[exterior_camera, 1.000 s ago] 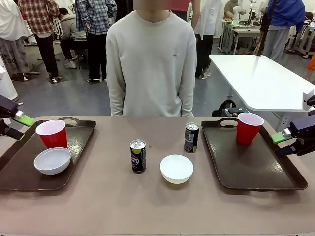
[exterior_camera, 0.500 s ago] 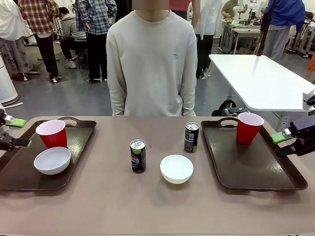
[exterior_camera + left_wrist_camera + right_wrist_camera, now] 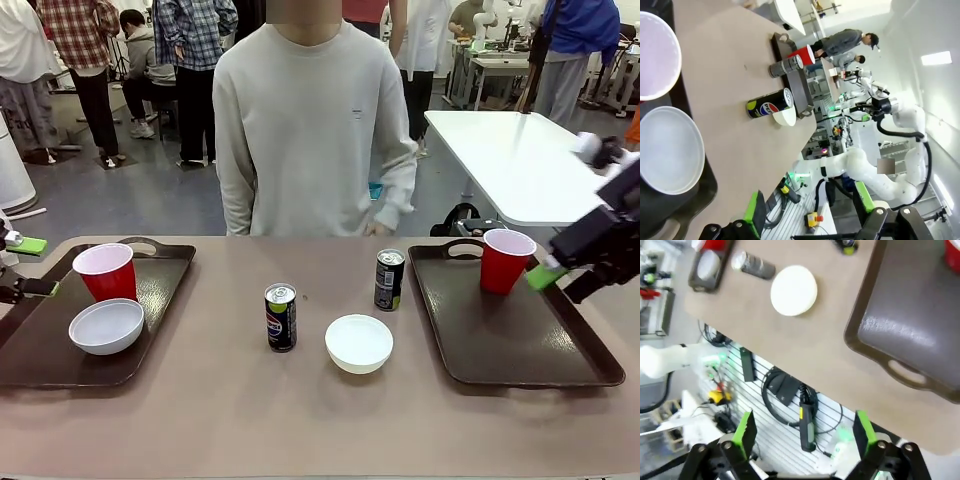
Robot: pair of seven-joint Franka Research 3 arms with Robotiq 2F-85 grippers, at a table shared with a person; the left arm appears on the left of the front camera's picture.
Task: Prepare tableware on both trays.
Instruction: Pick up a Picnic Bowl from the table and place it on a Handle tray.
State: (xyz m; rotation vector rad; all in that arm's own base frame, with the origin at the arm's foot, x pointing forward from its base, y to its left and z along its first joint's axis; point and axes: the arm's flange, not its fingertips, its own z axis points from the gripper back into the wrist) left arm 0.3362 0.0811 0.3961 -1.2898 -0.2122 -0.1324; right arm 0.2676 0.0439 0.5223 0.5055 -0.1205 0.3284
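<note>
My left gripper [image 3: 30, 266] hangs released beside the left tray [image 3: 160, 290]. My right gripper [image 3: 565, 282] gapes empty near the right red cup [image 3: 505, 260].

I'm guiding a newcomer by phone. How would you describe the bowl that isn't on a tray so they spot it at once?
On the tan table, find the middle stretch between the left tray and the right tray. The white bowl sits there, nearer the robot than the two dark cans. Unlike the other bowl, which lies on the left tray, it rests on the tabletop.
</note>
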